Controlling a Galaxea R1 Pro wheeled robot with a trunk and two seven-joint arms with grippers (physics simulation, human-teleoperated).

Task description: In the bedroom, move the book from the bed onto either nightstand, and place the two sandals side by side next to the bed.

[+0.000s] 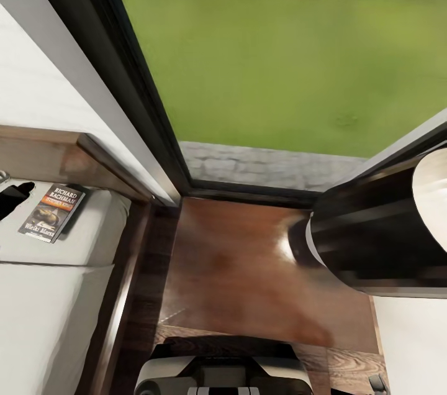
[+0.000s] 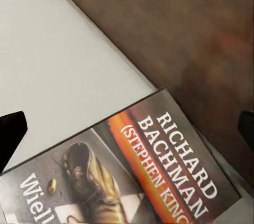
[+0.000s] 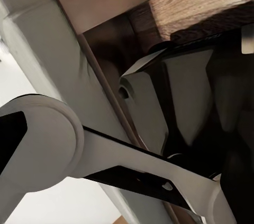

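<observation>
The thin dark paperback book (image 1: 51, 212) lies flat on the pale grey mattress of the dark wood bed (image 1: 56, 308), near the headboard. Cover text reads "RICHARD BACHMAN (STEPHEN KING)" (image 2: 182, 166). The left pincer (image 1: 13, 196) sits beside it, fingers apparently spread; the right pincer's state cannot be determined.

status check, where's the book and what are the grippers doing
Left gripper open, fingertips to the left of the book. Book flat on the mattress by the headboard, not gripped. Right gripper state unclear. Nothing blocking the book.
</observation>
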